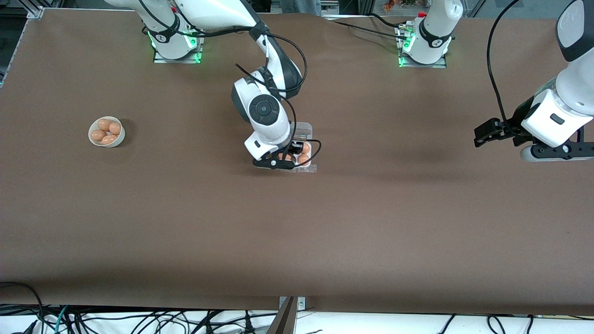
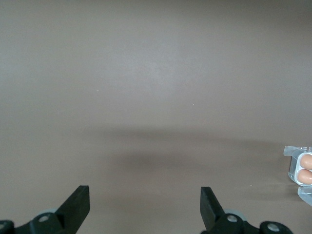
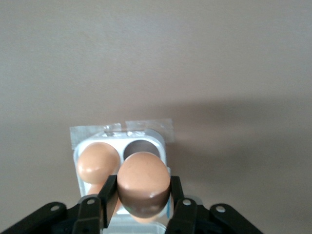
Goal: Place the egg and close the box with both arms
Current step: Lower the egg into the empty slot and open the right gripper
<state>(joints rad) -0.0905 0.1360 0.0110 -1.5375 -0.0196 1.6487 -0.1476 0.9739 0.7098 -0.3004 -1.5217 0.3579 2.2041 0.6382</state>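
Right wrist view shows my right claw (image 3: 142, 207) closed on the egg (image 3: 143, 189), holding it just over the box (image 3: 161, 146), where one egg already sits in a cell beside an empty cell. From the front, the box (image 1: 310, 153) lies open near the middle of the counter (image 1: 297, 232), its clear lid (image 1: 304, 126) lying on the side toward my bases. My left claw (image 1: 482, 134) waits in the air over the counter's left-arm end, fingers spread wide, holding nothing. A white bowl (image 1: 107, 131) of eggs sits toward the right arm's end.
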